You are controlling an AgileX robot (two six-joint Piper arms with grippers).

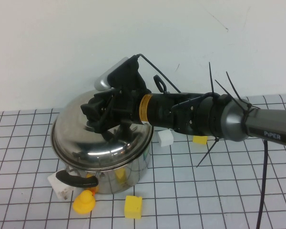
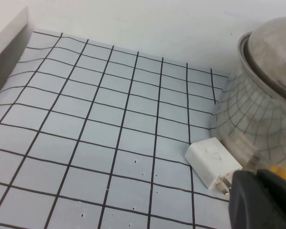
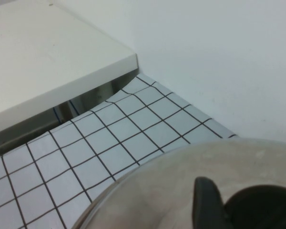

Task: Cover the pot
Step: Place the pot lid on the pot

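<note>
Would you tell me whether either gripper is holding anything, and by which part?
The right gripper sits at the lid's knob; a grip cannot be confirmed. The left gripper is unseen.

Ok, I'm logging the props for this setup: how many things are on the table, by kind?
Pot: 1
Lid: 1
Yellow blocks: 2
Yellow duck: 1
White cube: 1
White charger: 1
Total: 7
Right end effector is at the top of the lid; left end effector is out of view.
</note>
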